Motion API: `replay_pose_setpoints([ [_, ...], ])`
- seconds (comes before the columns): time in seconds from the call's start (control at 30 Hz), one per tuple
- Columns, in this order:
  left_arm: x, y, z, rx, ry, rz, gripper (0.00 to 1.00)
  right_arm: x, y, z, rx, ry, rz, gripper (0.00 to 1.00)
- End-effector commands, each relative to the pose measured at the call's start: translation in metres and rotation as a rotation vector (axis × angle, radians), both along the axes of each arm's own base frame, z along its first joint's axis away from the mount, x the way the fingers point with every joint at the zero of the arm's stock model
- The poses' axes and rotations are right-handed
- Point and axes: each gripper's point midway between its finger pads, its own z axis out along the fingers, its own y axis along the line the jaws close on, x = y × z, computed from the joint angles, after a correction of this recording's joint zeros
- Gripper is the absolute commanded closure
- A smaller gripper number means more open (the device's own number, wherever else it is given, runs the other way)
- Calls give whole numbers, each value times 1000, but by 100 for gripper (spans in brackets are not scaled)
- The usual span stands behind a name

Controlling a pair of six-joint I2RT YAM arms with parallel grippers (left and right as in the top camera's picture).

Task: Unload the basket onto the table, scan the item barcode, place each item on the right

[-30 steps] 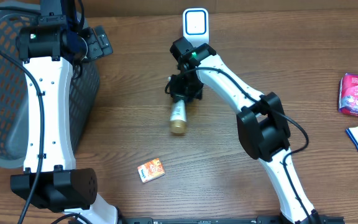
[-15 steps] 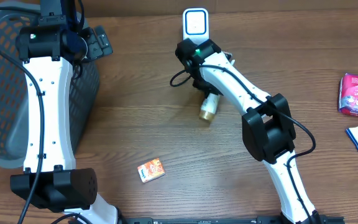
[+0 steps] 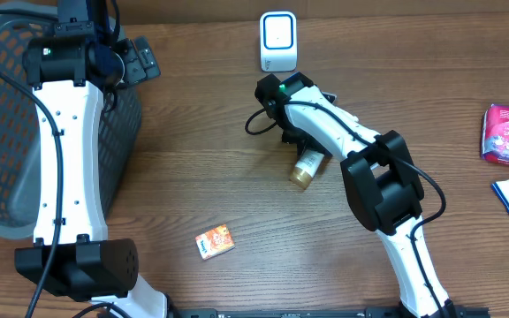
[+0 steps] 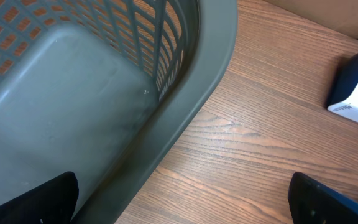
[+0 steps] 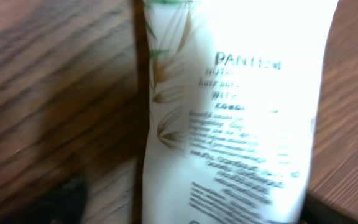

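The right gripper [image 3: 300, 143] has let go of the white Pantene tube [image 5: 235, 112], seen close beneath it, printed text up, gold cap pointing away from the white scanner [image 3: 277, 41], down at the tabletop [image 3: 193, 159] a little short of that scanner, probably so the barcode can be turned toward its face. Further out, left gripper [image 4: 185, 205] spread wide and empty beside the grey basket [image 4: 191, 112], likely placed for a drop-off; nearer the front edge, a small orange box [image 3: 214, 241], lying alone.
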Motion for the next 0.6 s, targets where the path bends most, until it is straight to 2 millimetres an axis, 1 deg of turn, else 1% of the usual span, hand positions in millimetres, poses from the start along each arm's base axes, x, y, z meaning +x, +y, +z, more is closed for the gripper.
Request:
replay_pose_setpoints([
  [0.0, 1, -1, -5, -4, 14, -4, 0, 16, 22, 28, 89, -43, 81, 0],
  [0.1, 1, -1, -5, -4, 14, -4, 0, 25, 40, 51, 174, -64, 134, 0],
  [0.17, 1, -1, -5, -4, 14, -5, 0, 35, 55, 77, 246, -97, 179, 0],
  [0.2, 1, -1, -5, -4, 14, -4, 0, 35, 58, 87, 268, -103, 183, 0],
  [0.27, 1, -1, -5, -4, 15, -4, 0, 34, 59, 108, 293, -109, 181, 0],
  [0.37, 1, -1, -5, -4, 15, -4, 0, 26, 52, 137, 310, -99, 171, 0],
  [0.43, 1, -1, -5, -4, 15, -4, 0, 22, 48, 153, 337, -97, 163, 0],
  [0.47, 1, -1, -5, -4, 14, -4, 0, 19, 50, 157, 357, -87, 167, 0],
  [0.5, 1, -1, -5, -4, 15, -4, 0, 17, 53, 159, 371, -66, 231, 0],
  [0.53, 1, -1, -5, -4, 14, -4, 0, 14, 58, 160, 373, -16, 422, 0],
  [0.57, 1, -1, -5, -4, 14, -4, 0, 11, 63, 160, 396, 6, 478, 2],
])
